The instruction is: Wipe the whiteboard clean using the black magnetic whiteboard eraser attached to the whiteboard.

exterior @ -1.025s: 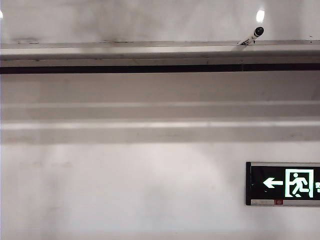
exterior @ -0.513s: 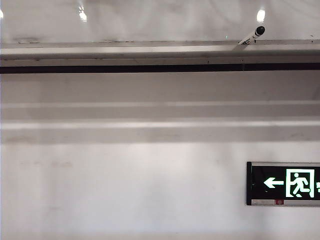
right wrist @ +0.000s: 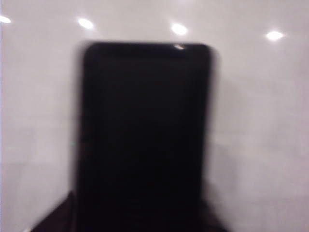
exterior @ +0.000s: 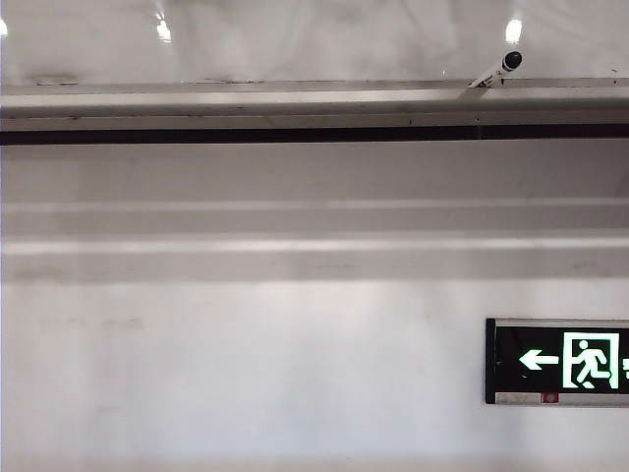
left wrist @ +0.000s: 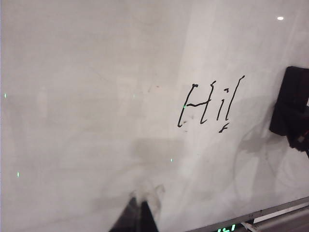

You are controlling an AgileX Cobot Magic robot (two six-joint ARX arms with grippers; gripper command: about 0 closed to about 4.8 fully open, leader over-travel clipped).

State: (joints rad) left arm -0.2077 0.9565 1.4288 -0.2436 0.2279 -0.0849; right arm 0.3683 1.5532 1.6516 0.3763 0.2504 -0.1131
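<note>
The whiteboard (left wrist: pixel 96 96) is a glossy white panel with "Hi!" (left wrist: pixel 210 104) written on it in black. My left gripper (left wrist: pixel 141 212) is shut and empty, its tips close to the board below and left of the writing. The black eraser (left wrist: pixel 288 106) sits on the board to the right of the writing. In the right wrist view the eraser (right wrist: pixel 145 130) fills the middle, blurred, with my right gripper (right wrist: pixel 140 217) straddling its near end. Dark fingers (right wrist: pixel 53 220) show beside it; contact is unclear. The exterior view shows only a strip of whiteboard (exterior: pixel 295 39) and no arm.
A long grey ledge (exterior: pixel 314 103) runs under the glossy panel, with a small white whiteboard marker (exterior: pixel 499 69) on it. A lit green exit sign (exterior: pixel 560 360) hangs on the matte wall at lower right. The ledge (left wrist: pixel 282 216) also borders the board near the left gripper.
In the exterior view a dim patch at the top left of the glossy panel has cleared and a round light reflection now shows there. Nothing else has shifted.
</note>
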